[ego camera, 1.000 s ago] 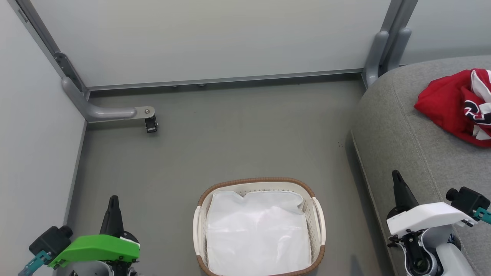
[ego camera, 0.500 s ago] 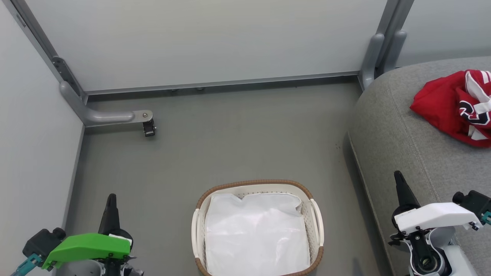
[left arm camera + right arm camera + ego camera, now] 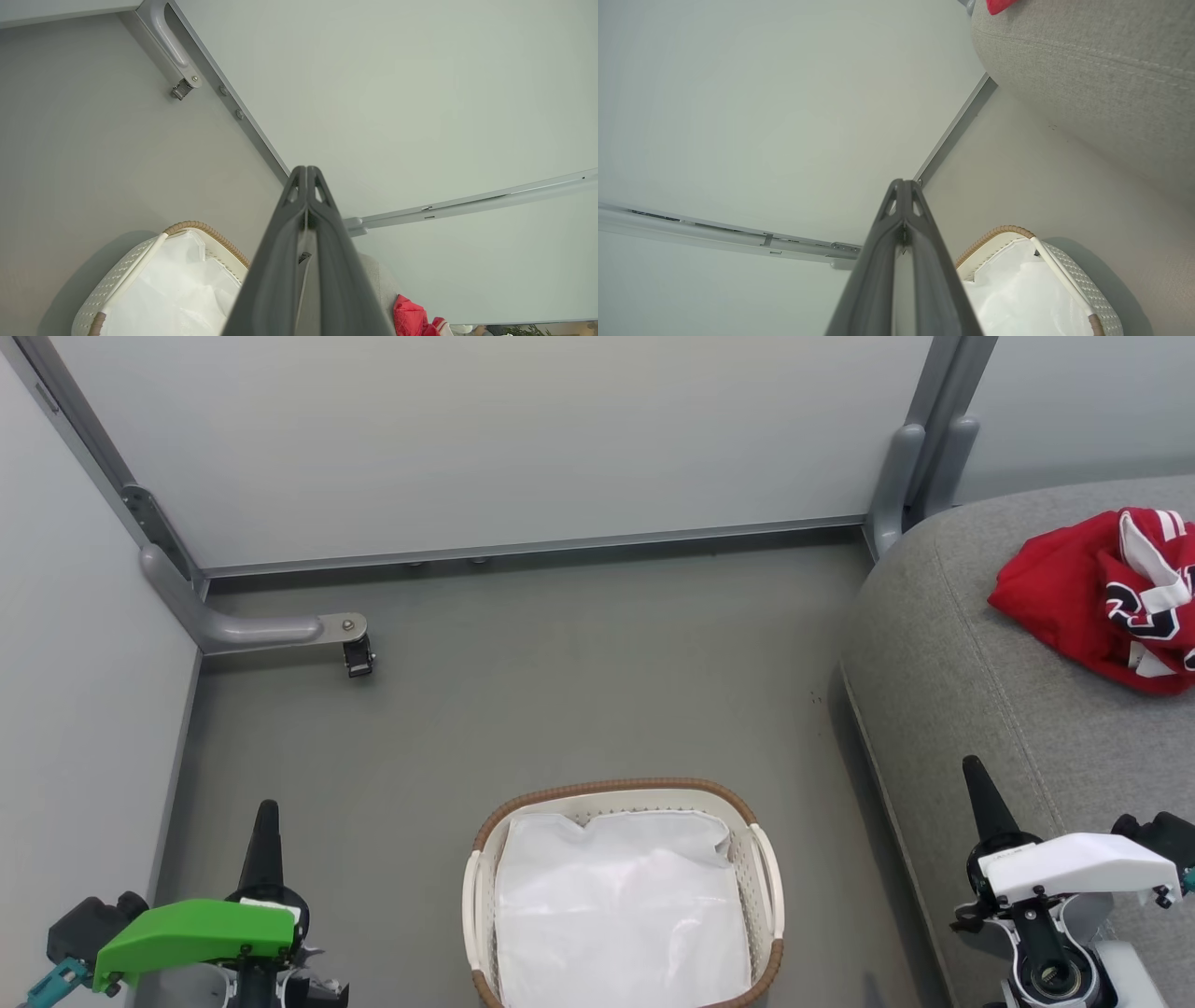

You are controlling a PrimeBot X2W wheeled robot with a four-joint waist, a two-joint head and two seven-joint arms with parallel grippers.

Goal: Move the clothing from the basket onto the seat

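floor (image 3: 560,691): grey and smooth, bounded by pale panels (image 3: 523,439) at 12 and 9 o'clock of the head view
seat (image 3: 980,691): grey upholstery resting on the floor at 3 o'clock, rounded corner, stitched seam along its side
clothing (image 3: 1074,588): red heap on the seat top at 2 o'clock, white stripes and black-and-white numerals showing, cut by the right edge
basket (image 3: 616,788): stands upright on the floor at 6 o'clock, apart from the seat
white sheet (image 3: 621,905): lies inside the basket, covering its bottom
bracket (image 3: 271,630): grey metal foot on the floor at 10 o'clock, small dark fitting at its end, well apart from the basket
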